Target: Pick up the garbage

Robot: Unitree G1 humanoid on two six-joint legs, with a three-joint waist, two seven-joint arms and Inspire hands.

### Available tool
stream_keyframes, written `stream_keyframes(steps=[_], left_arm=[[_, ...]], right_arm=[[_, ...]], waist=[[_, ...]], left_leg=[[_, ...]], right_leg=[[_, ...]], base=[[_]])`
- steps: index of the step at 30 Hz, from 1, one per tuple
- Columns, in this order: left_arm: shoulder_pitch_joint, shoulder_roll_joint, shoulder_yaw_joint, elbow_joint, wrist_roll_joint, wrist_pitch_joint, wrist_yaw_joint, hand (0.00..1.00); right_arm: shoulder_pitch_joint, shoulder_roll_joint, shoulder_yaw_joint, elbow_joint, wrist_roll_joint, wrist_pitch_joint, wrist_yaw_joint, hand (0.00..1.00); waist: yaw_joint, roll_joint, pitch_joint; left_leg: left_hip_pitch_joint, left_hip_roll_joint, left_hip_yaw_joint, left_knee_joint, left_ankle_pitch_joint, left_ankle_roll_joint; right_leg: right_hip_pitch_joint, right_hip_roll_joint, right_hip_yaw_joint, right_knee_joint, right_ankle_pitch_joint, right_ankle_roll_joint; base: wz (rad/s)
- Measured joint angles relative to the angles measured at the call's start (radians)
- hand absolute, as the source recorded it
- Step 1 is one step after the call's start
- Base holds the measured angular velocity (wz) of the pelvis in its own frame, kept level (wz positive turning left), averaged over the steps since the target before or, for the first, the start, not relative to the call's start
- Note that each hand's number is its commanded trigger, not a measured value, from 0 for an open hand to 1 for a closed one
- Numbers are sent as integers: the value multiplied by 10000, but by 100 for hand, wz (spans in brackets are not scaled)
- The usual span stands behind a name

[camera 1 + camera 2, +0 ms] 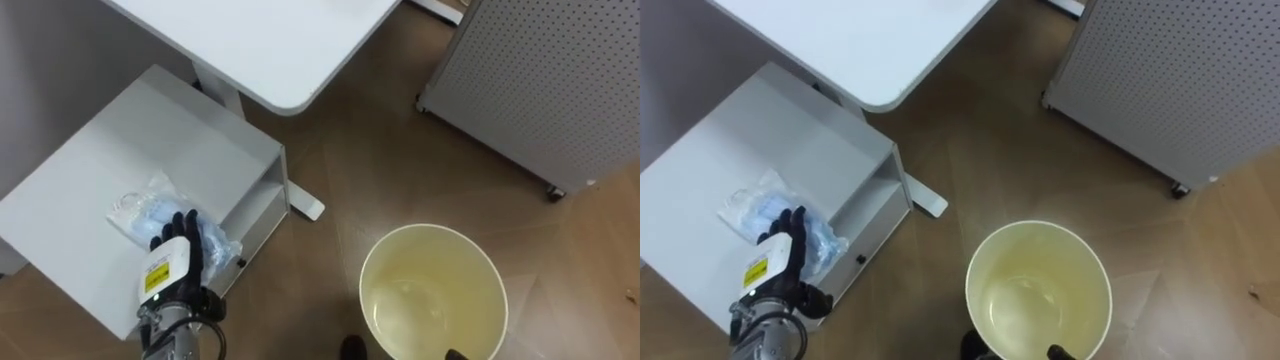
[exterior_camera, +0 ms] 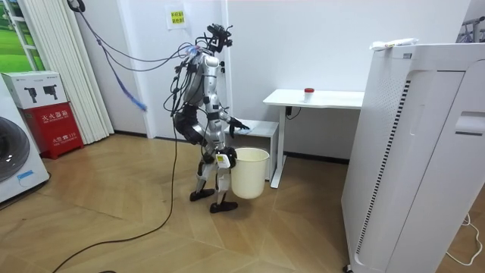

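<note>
Left hand (image 1: 172,262) down on the crumpled plastic wrapper (image 1: 138,206) atop the white cabinet (image 1: 120,130), fingers stretched over it, not clenched. Right hand (image 2: 221,159) low beside the bin (image 1: 400,250). Slippery film: could slide from a shallow pinch and drop short of the bin, right of the cabinet.

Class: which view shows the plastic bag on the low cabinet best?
Left eye view: the bag sits well inside the picture, left hand over its near end. Right eye view shows much the same; in the room view it is too small.
</note>
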Motion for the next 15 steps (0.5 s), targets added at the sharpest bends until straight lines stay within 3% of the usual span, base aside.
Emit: stream_keyframes(steps=[3,4,6,11,15], left_arm=[[-16,68,-127,1,-6,10,163,27],[-15,102,-186,9,-8,22,269,65],[-54,197,-222,11,-10,25,507,100],[-516,396,-165,-3,-2,264,655,100],[-581,315,-209,-14,7,441,705,100]], right_arm=[[-9,-14,2,-25,13,-3,30,100],[-9,-13,10,-27,15,-1,34,100],[-6,-14,21,-27,23,6,86,100],[-4,-13,22,-45,259,93,124,100],[3,-8,33,-68,387,180,108,100]], waist=[[-24,-3,-1],[-23,-4,-3],[-27,-20,-12],[-29,-42,-26],[-33,-41,-27]], left_leg=[[-116,11,5,219,-73,-14],[-112,32,10,306,-119,-12],[-84,33,14,346,-135,-18],[-120,48,0,492,-175,-76],[-158,64,0,593,-190,-96]], right_leg=[[-106,-25,-19,272,-94,-24],[-113,-61,-15,327,-142,-36],[-113,-107,-15,419,-184,-59],[-173,-110,-3,585,-236,-107],[-192,-90,-15,650,-252,-126]], base=[[3],[0],[0],[1],[0]])
